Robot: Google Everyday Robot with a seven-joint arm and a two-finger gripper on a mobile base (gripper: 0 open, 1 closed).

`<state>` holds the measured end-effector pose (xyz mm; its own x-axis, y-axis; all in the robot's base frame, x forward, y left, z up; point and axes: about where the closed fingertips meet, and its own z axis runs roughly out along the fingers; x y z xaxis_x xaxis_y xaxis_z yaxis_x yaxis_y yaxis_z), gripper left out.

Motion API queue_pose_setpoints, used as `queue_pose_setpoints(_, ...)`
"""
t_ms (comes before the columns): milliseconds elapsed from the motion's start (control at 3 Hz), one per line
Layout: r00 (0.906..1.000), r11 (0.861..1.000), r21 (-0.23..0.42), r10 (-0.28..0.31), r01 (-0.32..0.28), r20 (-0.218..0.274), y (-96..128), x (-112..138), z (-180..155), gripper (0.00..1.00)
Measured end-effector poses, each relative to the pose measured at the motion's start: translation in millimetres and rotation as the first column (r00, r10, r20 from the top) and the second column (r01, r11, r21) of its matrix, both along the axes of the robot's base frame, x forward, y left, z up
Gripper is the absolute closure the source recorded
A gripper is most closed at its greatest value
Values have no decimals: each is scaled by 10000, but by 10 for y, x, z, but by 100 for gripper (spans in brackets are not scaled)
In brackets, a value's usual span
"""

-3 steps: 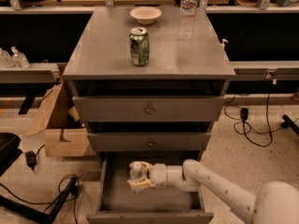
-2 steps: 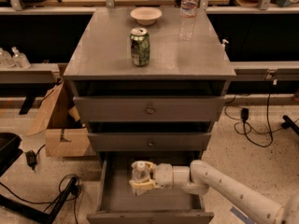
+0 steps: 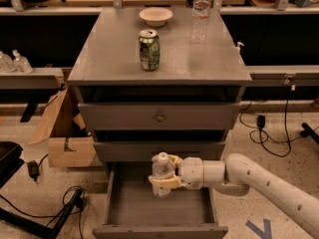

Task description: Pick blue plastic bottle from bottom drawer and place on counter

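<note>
The blue plastic bottle point(image 3: 161, 174) is a small clear bottle with a white cap, upright over the open bottom drawer point(image 3: 158, 211). My gripper point(image 3: 164, 174) comes in from the right on a white arm, and its cream fingers point(image 3: 165, 182) are shut around the bottle's body. The bottle appears lifted well off the drawer's grey floor, near the back of the drawer. The grey counter point(image 3: 114, 54) is the top of the cabinet, high above the gripper.
On the counter stand a green can point(image 3: 149, 49), a taller clear water bottle point(image 3: 201, 13) and a pale bowl point(image 3: 155, 16). The two upper drawers are closed. A cardboard box point(image 3: 64, 133) and cables lie left of the cabinet; pump bottles point(image 3: 14, 62) sit far left.
The gripper holding the bottle has risen a good way and shifted a little to the right above the drawer floor. The arm has drawn back toward the right.
</note>
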<state>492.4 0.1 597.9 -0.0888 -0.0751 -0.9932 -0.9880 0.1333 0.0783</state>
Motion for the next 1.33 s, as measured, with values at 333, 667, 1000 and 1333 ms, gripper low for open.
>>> queue_pose_setpoints(333,10000,10000,-48,59,-59,-8,25,10,36,100)
queue_pose_setpoints(667,9997,9995,-204,250,-251,-37,104,44,152,100)
queue_pose_setpoints(1000,9990,9989,-257,384,-390,-240,421,95,722,100)
queue_pose_setpoints(1333,9998,9987,-475,194,-199,-109,770,183,1497,100)
